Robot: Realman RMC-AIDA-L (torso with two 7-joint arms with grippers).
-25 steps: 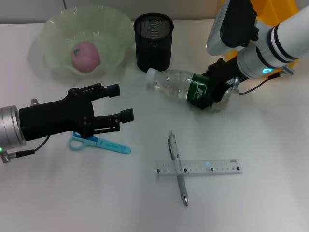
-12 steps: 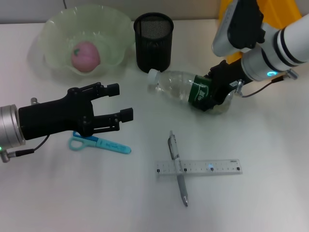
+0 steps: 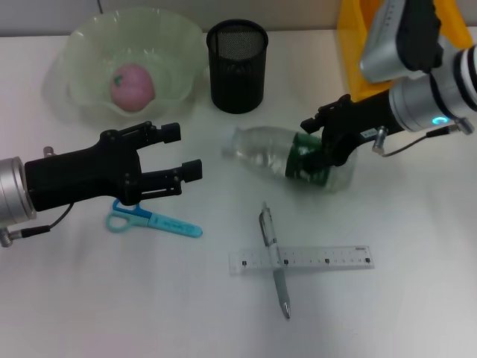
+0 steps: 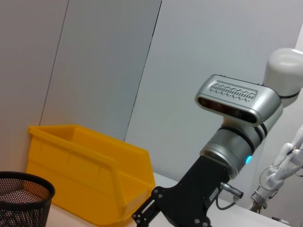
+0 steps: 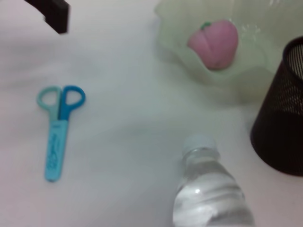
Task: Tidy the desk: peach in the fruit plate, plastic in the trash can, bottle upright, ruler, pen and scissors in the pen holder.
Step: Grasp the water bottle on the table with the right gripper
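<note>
The clear bottle (image 3: 268, 151) with a green label lies on its side mid-table, its cap (image 5: 199, 144) pointing toward the robot's left. My right gripper (image 3: 322, 146) is open at its labelled end. The pink peach (image 3: 133, 85) rests in the pale green fruit plate (image 3: 179, 45). Blue scissors (image 3: 153, 221) lie just in front of my left gripper (image 3: 182, 151), which hovers open with nothing between its fingers. The pen (image 3: 274, 259) lies crossed under the clear ruler (image 3: 320, 258) near the front. The black mesh pen holder (image 3: 237, 66) stands behind the bottle. The bottle and ruler are plastic.
A yellow bin (image 3: 356, 52) stands at the back right behind my right arm; the left wrist view shows the same yellow bin (image 4: 90, 182) beside the pen holder (image 4: 21, 203). Bare white table lies along the front left.
The bottle has shifted slightly toward the front, away from the pen holder. The left gripper has barely shifted.
</note>
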